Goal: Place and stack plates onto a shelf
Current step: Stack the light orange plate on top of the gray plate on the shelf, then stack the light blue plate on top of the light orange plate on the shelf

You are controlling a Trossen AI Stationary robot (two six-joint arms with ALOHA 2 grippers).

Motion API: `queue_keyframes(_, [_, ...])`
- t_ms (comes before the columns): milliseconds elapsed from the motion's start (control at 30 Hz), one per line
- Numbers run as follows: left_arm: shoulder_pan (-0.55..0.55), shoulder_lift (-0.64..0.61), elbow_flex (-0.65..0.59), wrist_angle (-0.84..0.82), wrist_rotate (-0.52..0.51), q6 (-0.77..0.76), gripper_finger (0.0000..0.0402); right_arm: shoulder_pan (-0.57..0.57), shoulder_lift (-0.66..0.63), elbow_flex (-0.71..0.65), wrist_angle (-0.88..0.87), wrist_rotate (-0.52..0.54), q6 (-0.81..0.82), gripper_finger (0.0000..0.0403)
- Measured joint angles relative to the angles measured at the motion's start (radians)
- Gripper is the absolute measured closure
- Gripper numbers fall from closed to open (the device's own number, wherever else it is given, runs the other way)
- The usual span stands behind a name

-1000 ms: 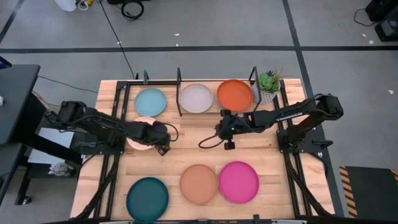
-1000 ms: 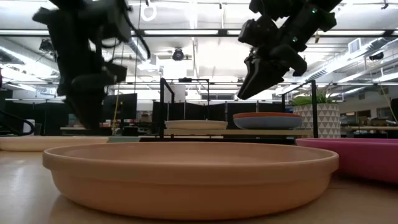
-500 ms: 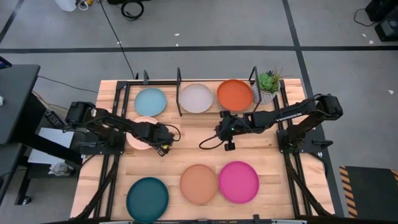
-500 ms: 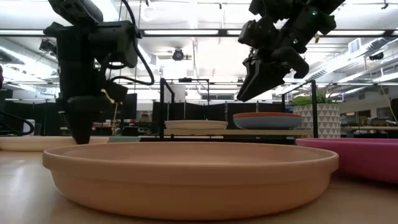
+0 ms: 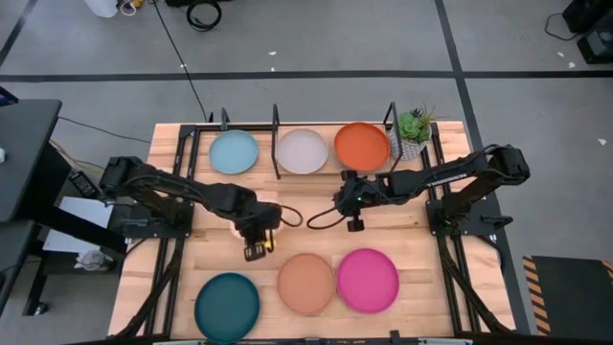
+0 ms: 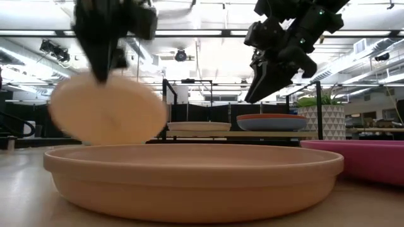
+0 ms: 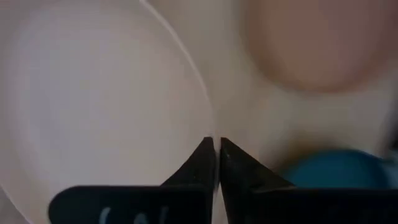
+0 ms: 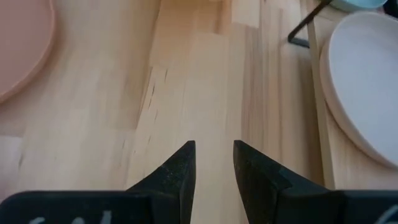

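Observation:
My left gripper (image 5: 255,247) hangs over the middle of the table, shut on a pale peach plate (image 6: 107,113) that is up in the air and tilted. My right gripper (image 5: 352,222) stands open over bare wood right of centre, with nothing between its fingers. The black rod shelf (image 5: 276,134) runs along the far edge and bears a grey plate (image 5: 303,150) and an orange plate (image 5: 361,146), with a light blue plate on the table to its left. Teal (image 5: 227,307), peach (image 5: 306,284) and pink (image 5: 367,280) plates lie flat near the front edge. My left gripper pinches the pale peach plate's rim (image 7: 210,134) between its two fingers. The fingers come from above, pointing down. The plate hangs below them (image 6: 101,79), steeply tilted and clear of the table.
A small potted plant (image 5: 414,125) stands at the shelf's right end. Bare wood lies between the shelf and the front row of plates. In the low view the peach plate (image 6: 189,180) fills the foreground.
My left gripper has shut on the rim of the pale peach plate, which lay flat on the table's left side, and lifted it. It has moved toward the table's right and near edges. The plate has tipped from flat to hanging steeply below the fingers.

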Motion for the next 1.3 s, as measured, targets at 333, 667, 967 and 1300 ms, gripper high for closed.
queue_keyframes(333, [0.051, 0.0, 0.148, 0.195, -0.251, 0.409, 0.0385, 0.032, -0.1, 0.0, -0.1, 0.057, 0.111, 0.0288])
queue_keyframes(667, [0.293, 0.162, 0.148, 0.375, -0.221, 0.591, 0.0385, 0.094, -0.171, 0.0, -0.128, 0.151, 0.146, 0.0288])
queue_keyframes(967, [0.406, 0.204, 0.148, 0.423, -0.237, 0.638, 0.0386, 0.102, -0.183, 0.0, -0.153, 0.185, 0.162, 0.0288])
queue_keyframes(1300, [0.402, 0.219, 0.148, 0.428, -0.404, 0.66, 0.0287, 0.103, -0.183, -0.038, -0.128, 0.184, 0.172, 0.0288])
